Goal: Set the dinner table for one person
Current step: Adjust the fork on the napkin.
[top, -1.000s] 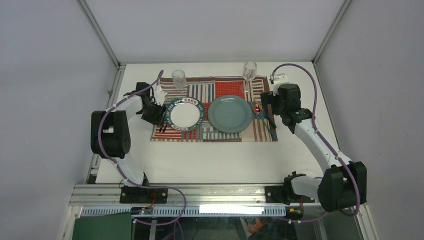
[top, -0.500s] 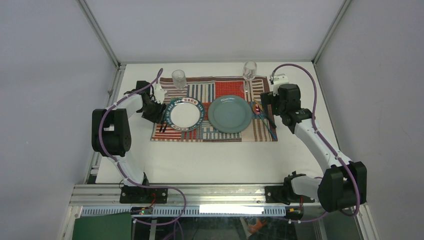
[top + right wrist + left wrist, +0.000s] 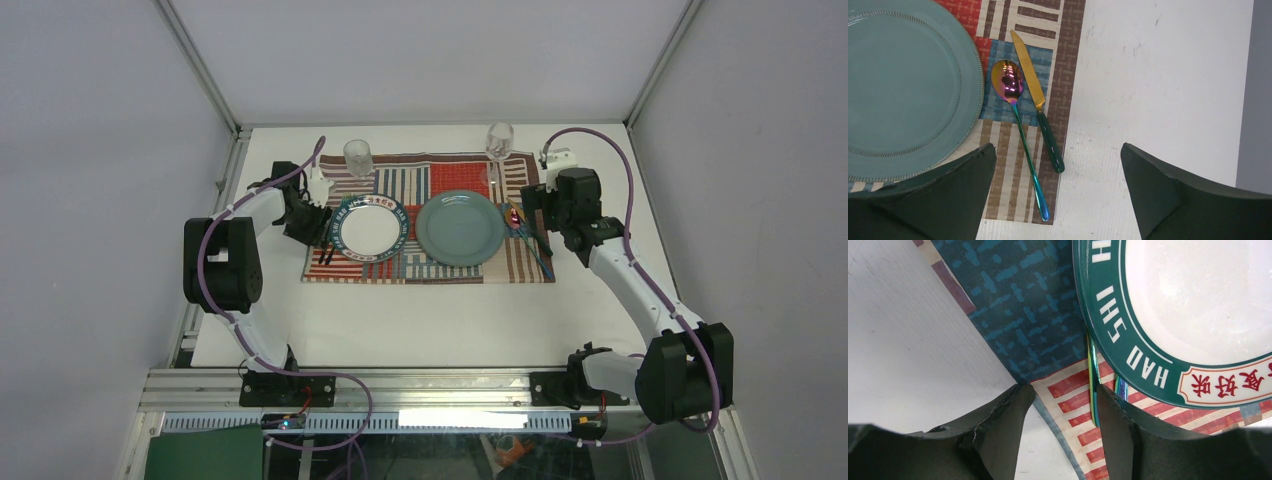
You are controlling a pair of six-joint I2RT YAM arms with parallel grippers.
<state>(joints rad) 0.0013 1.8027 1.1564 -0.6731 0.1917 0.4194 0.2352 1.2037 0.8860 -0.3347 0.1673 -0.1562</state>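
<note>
On the white dinner table [image 3: 430, 320] lies a striped patchwork placemat [image 3: 430, 265]. It carries a white plate with a green rim [image 3: 370, 227] and a teal plate [image 3: 460, 227]. My left gripper [image 3: 323, 245] is low at the mat's left edge beside the white plate [image 3: 1198, 300]. It [image 3: 1062, 390] is half open, and a thin iridescent-green cutlery handle [image 3: 1092, 385] lies against its right finger. A second handle [image 3: 1120, 386] pokes out from under the plate rim. My right gripper [image 3: 1058, 147] hangs wide open above an iridescent spoon [image 3: 1007, 82] and a gold knife [image 3: 1030, 75].
A clear tumbler [image 3: 358, 158] stands at the mat's far left corner and a wine glass [image 3: 499, 140] at its far right. Aluminium rails [image 3: 400, 385] edge the table, with grey walls close on both sides.
</note>
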